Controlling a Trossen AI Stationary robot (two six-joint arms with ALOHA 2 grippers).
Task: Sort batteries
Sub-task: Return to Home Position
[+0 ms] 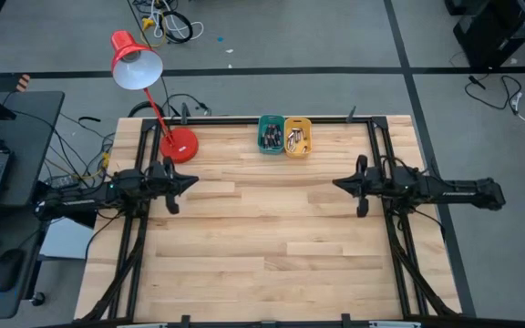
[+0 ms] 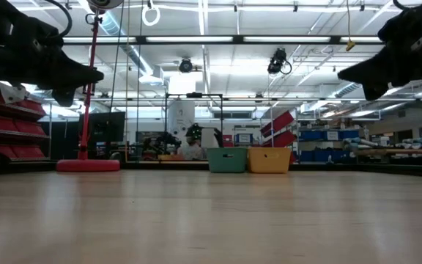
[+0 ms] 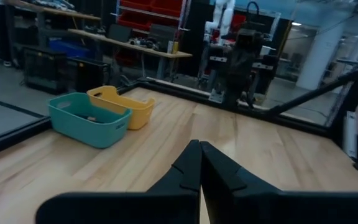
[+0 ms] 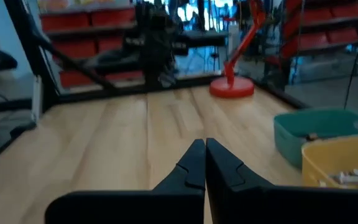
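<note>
At the table's far edge a teal bin point(image 1: 271, 134) and a yellow bin point(image 1: 298, 136) stand side by side, and the batteries point(image 1: 283, 138) lie inside them as small dark and silvery cells. My left gripper point(image 1: 194, 183) hangs shut above the table's left side and points toward the middle. My right gripper point(image 1: 335, 184) hangs shut above the right side, facing it. Both are well above the wood and short of the bins. In the left wrist view one cell point(image 3: 91, 117) shows in the teal bin point(image 3: 89, 119).
A red desk lamp point(image 1: 149, 91) stands on its round base point(image 1: 179, 144) at the table's far left, close to my left arm. A black frame rail point(image 1: 244, 119) runs along the far edge. Bare wood point(image 1: 262, 246) spreads between and in front of the two arms.
</note>
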